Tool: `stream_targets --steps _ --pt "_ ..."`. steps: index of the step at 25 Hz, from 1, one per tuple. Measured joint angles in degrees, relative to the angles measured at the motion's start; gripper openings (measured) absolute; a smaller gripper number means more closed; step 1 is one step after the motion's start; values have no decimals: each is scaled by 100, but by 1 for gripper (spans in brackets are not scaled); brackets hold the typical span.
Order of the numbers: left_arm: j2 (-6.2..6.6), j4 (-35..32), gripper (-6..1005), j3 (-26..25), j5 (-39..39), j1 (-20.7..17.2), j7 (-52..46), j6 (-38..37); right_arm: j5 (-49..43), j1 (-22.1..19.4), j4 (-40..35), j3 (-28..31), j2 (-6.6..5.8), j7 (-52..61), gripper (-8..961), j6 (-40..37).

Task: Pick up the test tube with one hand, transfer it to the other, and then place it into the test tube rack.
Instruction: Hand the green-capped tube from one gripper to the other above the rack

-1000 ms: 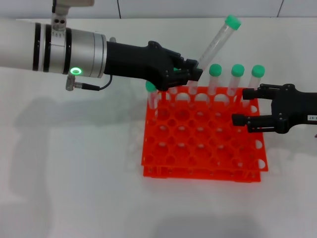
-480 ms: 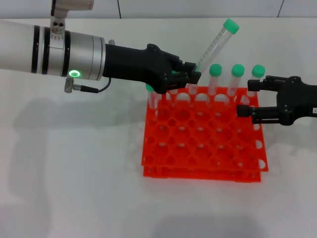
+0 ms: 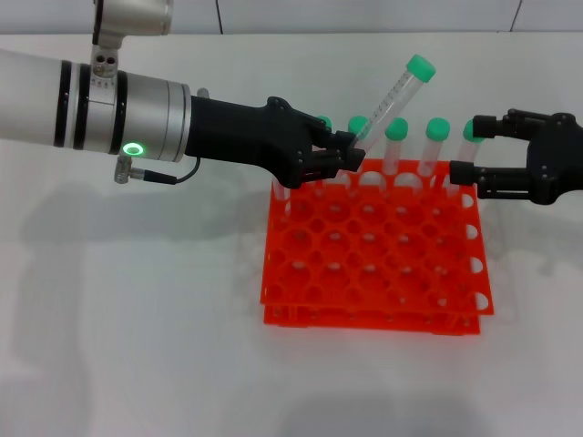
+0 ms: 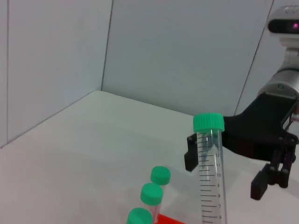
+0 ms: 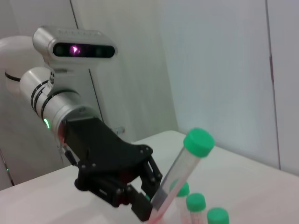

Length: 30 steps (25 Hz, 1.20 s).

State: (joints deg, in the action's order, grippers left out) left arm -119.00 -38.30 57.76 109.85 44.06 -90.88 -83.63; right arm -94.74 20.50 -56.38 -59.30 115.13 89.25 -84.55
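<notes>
My left gripper (image 3: 352, 155) is shut on the lower end of the test tube (image 3: 390, 98), over the back row of the orange-red test tube rack (image 3: 372, 319). The tube leans up and to the right, green cap (image 3: 420, 66) on top. My right gripper (image 3: 466, 149) hangs open at the rack's back right corner, a short way right of the tube and apart from it. In the left wrist view the tube (image 4: 211, 172) stands close up, with the right gripper's fingers (image 4: 259, 186) behind it. The right wrist view shows the left gripper (image 5: 140, 205) holding the tilted tube (image 5: 180, 172).
Several more green-capped tubes (image 3: 438, 129) stand upright in the rack's back row, just below and beside the held tube; their caps (image 5: 195, 201) also show in the right wrist view. The rack sits on a white table (image 3: 137, 319) with a wall behind.
My right gripper has risen and moved back from over the rack's right side to the level of the tube caps. The left gripper shifted slightly left, and the held tube's cap dropped a little.
</notes>
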Motion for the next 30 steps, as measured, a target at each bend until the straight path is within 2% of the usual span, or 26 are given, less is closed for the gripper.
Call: stream_targets --steps 30 --pt "-9 7 179 139 45 -51 -26 -51 260 53 -353 -27 8 22 827 -10"
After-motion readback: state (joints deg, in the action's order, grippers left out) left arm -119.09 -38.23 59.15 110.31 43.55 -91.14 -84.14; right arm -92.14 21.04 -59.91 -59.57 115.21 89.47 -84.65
